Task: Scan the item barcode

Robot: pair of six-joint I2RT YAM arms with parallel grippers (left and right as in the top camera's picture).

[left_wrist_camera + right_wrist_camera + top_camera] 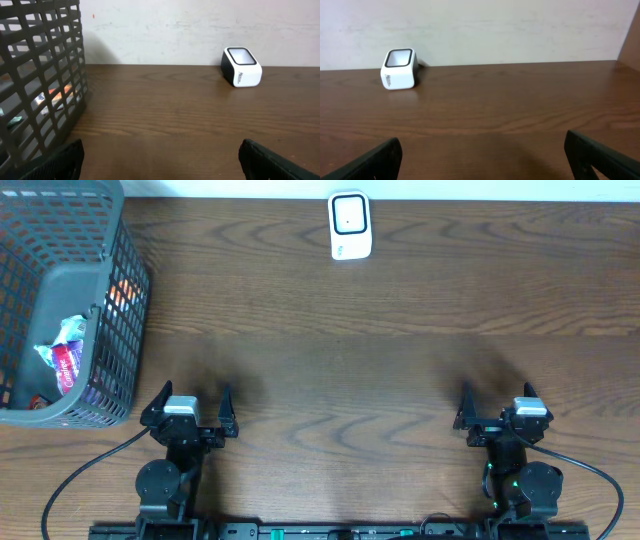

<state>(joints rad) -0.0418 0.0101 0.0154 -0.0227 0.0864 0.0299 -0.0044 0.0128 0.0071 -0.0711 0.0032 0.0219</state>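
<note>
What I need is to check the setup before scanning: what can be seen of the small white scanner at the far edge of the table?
The scanner is a small white box with rounded corners, plastic by the look. A pale window framed in black faces upward on top. Small print on its front is too small to read. It stands upright near the far edge of the table, close to the wall, touching only the wood.

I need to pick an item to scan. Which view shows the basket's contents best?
Overhead: it looks down into the basket, showing a crumpled packet and something orange. Left wrist catches only glimpses through the mesh; right wrist misses the basket entirely.
</note>
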